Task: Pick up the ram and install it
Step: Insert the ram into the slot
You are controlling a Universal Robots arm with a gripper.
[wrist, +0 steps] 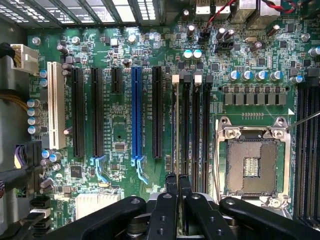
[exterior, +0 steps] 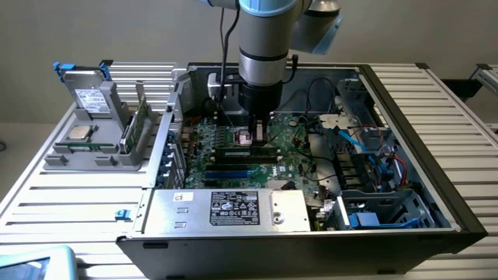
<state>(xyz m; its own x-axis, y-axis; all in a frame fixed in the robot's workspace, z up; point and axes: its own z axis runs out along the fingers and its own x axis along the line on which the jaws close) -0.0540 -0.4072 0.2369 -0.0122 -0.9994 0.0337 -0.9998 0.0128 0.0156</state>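
Note:
My gripper (exterior: pixel 253 137) hangs straight down inside the open computer case, low over the motherboard (exterior: pixel 233 169). In the wrist view its black fingertips (wrist: pixel 171 181) are shut on the ram (wrist: pixel 175 130). The ram is seen edge-on as a thin pale strip running away from the tips. It lies along the first of the black memory slots (wrist: pixel 186 130), beside the long black expansion slot (wrist: pixel 157 112), and its far end reaches a white latch (wrist: pixel 175 78). I cannot tell whether it is seated in the slot or just above it.
The empty processor socket (wrist: pixel 252 165) lies just beyond the memory slots. Cables and a drive cage (exterior: pixel 374 169) fill the case at the exterior view's right, and the power supply (exterior: pixel 233 210) sits in front. A grey holder (exterior: pixel 97 154) outside the case holds a green stick (exterior: pixel 139 125), a processor chip (exterior: pixel 80 132) and a drive (exterior: pixel 87 93).

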